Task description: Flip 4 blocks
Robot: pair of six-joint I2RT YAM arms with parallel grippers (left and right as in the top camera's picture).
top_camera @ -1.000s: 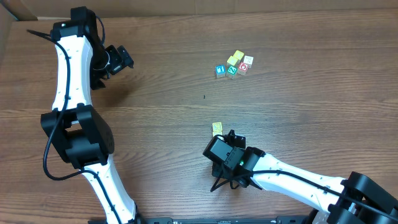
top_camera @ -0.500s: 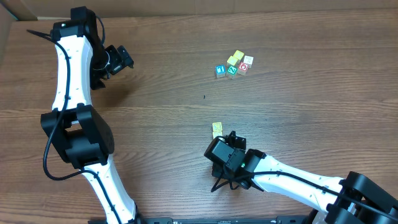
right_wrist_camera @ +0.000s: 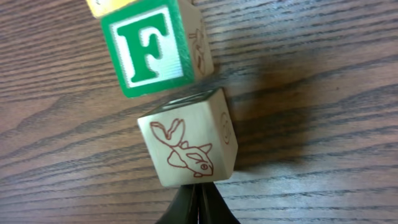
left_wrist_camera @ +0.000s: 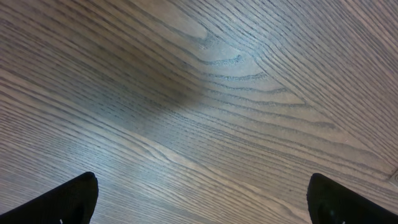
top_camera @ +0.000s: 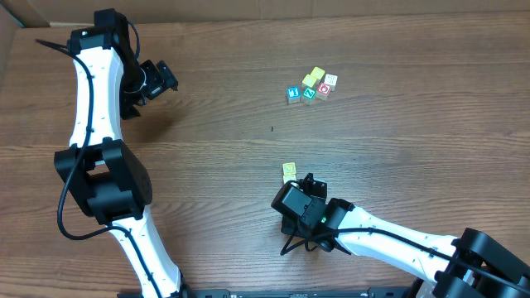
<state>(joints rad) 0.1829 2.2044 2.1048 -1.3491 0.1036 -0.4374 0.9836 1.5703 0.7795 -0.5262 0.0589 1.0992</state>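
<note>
The right gripper (right_wrist_camera: 196,210), jaws together, sits just before a fish block (right_wrist_camera: 186,146). A tilted F block (right_wrist_camera: 149,46) stands right behind it. Overhead shows the other blocks (top_camera: 312,85) clustered well away, and the left gripper (top_camera: 163,79), jaws wide apart, above the table (left_wrist_camera: 205,93).

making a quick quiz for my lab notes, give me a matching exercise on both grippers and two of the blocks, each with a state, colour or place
Things:
1. left gripper
2. right gripper
3. F block
4. blue-faced cube

Descriptions:
A. left end of the far cluster
B. shut, tips at the edge of the fish-drawing block
C. open, only table below it
D. green printed face

Pairs: 1-C, 2-B, 3-D, 4-A
</note>
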